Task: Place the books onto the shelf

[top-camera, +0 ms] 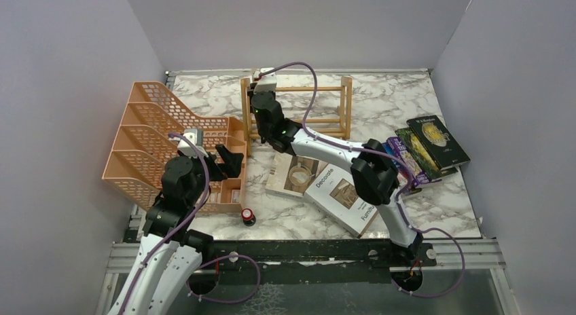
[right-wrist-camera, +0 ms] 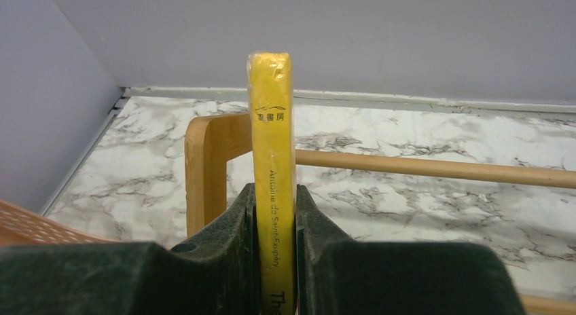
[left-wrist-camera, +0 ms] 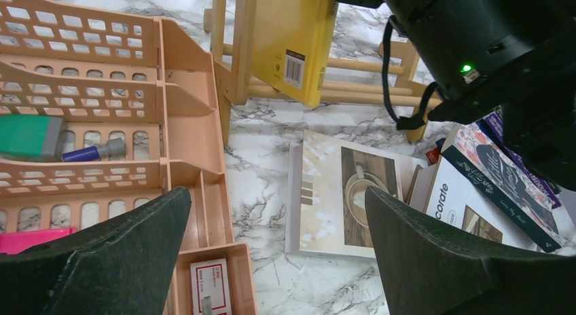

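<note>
At the left end of the shelf (top-camera: 299,108), the right gripper (right-wrist-camera: 273,213) is closed on the thin yellow book (right-wrist-camera: 272,125), one finger pressed flat to each cover. The wrist view shows the book upright with its spine facing the camera, rising well above the fingertips. It stands just beside the shelf's left end frame, on the inner side, with a wooden rail running off to the right behind it. From the left wrist view the yellow book leans a little, its lower corner down among the slats. Whether it rests on them I cannot tell.

Nearer the robot, the left gripper (left-wrist-camera: 277,199) hangs with its jaws spread wide and nothing between them. It sits over the right part of the orange mesh tray (top-camera: 156,125) that fills the left side. A green block (left-wrist-camera: 27,135) and a blue pen (left-wrist-camera: 88,152) lie in the tray's compartments.

Other books lie flat on the marble, in front of the shelf. A white book with a cup on its cover (top-camera: 295,174) touches the white Decorate book (top-camera: 339,196), which is partly under the right arm. Farther right, a dark green book (top-camera: 438,140) tops a fanned, overlapping pile with a purple book (top-camera: 401,159) at the bottom. A small red-capped object (top-camera: 248,215) stands near the tray's front corner.
</note>
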